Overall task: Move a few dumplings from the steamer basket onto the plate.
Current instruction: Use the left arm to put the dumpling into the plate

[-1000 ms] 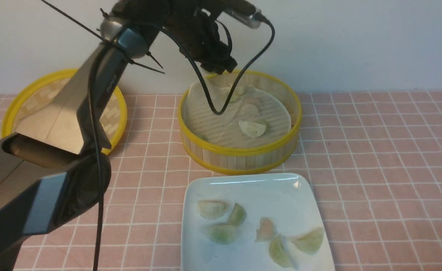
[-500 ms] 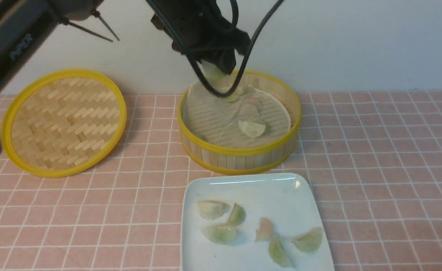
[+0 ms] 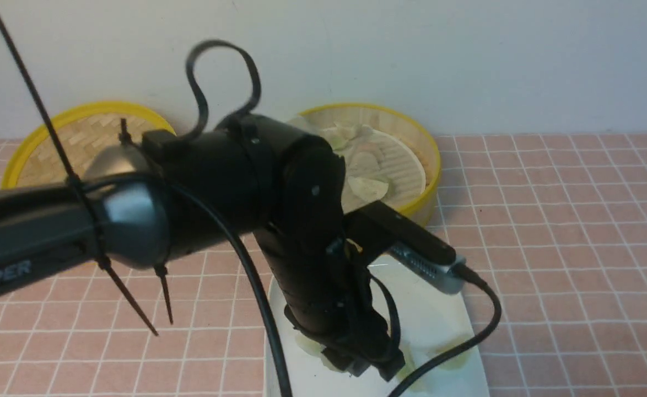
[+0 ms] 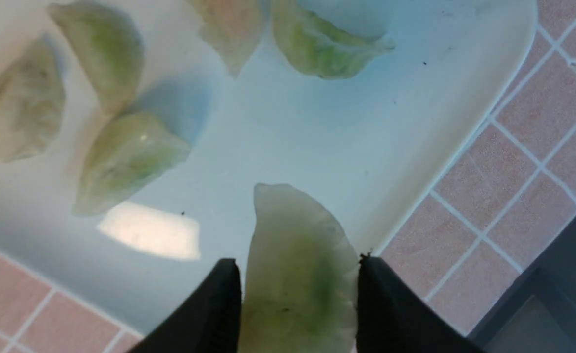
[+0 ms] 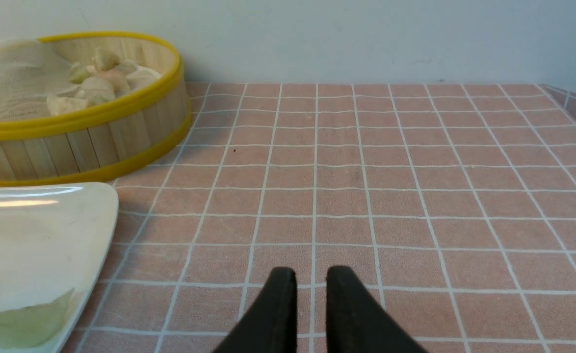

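My left gripper [image 3: 365, 368] hangs low over the near part of the white plate [image 3: 439, 309], shut on a greenish dumpling [image 4: 298, 255] that sticks out between its fingers [image 4: 222, 299]. In the left wrist view, several dumplings [image 4: 126, 157] lie on the plate [image 4: 288, 122] beyond it. The steamer basket [image 3: 431, 165] stands behind the plate with several dumplings [image 3: 367, 188] on its pale liner. My right gripper [image 5: 311, 274] is shut and empty, low over the tiles to the right of the plate [image 5: 33, 230] and basket [image 5: 96, 142].
The flat woven yellow-rimmed lid [image 3: 81, 132] lies at the back left against the wall. My left arm [image 3: 235, 187] crosses in front of the basket and hides much of the plate. Pink tiled surface [image 5: 415, 186] stretches to the right.
My left arm has swung from above the basket's back edge down and toward me, carrying the greenish dumpling to just over the plate. The right gripper shows no earlier frame.
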